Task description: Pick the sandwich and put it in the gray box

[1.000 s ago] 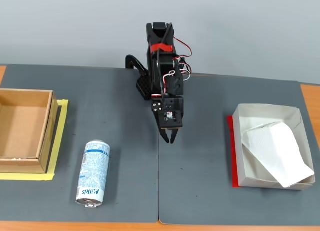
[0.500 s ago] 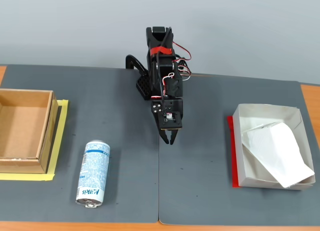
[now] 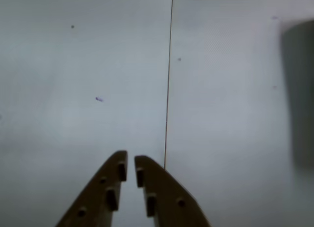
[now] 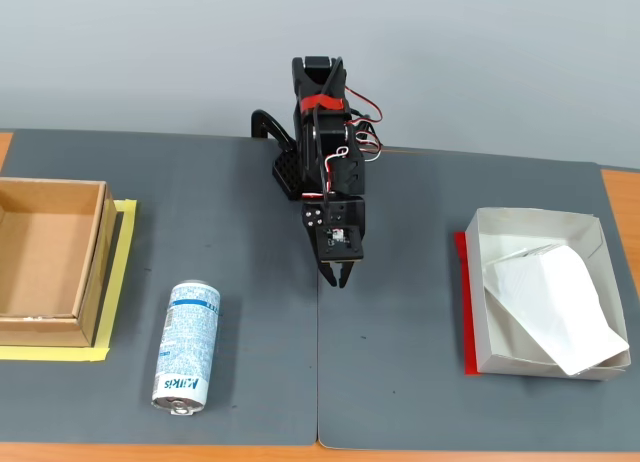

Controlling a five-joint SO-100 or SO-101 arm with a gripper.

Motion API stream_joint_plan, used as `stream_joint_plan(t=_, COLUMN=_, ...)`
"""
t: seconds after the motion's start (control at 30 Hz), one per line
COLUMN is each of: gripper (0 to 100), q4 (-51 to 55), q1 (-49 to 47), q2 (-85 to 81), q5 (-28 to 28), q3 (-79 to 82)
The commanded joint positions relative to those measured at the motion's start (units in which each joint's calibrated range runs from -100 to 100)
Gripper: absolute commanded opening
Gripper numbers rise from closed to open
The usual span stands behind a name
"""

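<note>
The sandwich (image 4: 555, 307) already lies in the gray box (image 4: 528, 221), tilted, with one corner riding up on the box's near right wall. The box sits at the right of the worktop (image 4: 240, 312) in the fixed view, a red strip (image 4: 463, 302) running along its left side.

The arm (image 4: 322, 132) stands at the back middle, folded forward, with red tape and loose wires around it. Its end effector (image 4: 338, 278) points down near the middle of the worktop, well apart from the box and empty. In the wrist view the two fingers (image 3: 105, 192) are nearly pressed together, with only a thin slit between their tips (image 3: 130, 164), and nothing sits between them. Beneath them is bare gray mat, with the seam (image 3: 168, 89) between two mats running just to the right of the tips.

On the left in the fixed view a brown box (image 4: 45, 257) stands on yellow tape (image 4: 118, 282). A blue-white can (image 4: 187, 347) lies on its side just right of it, near the front edge.
</note>
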Motion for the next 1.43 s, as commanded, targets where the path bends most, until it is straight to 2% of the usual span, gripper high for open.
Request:
stream_joint_plan(t=0.0, gripper=2, q4=0.3, q1=0.38, q2=-1.87, q5=0.16, q3=0.54)
stream_joint_plan(t=1.4, gripper=2, q4=2.3, q1=0.6, q2=-2.38, q5=-0.04, q3=0.54)
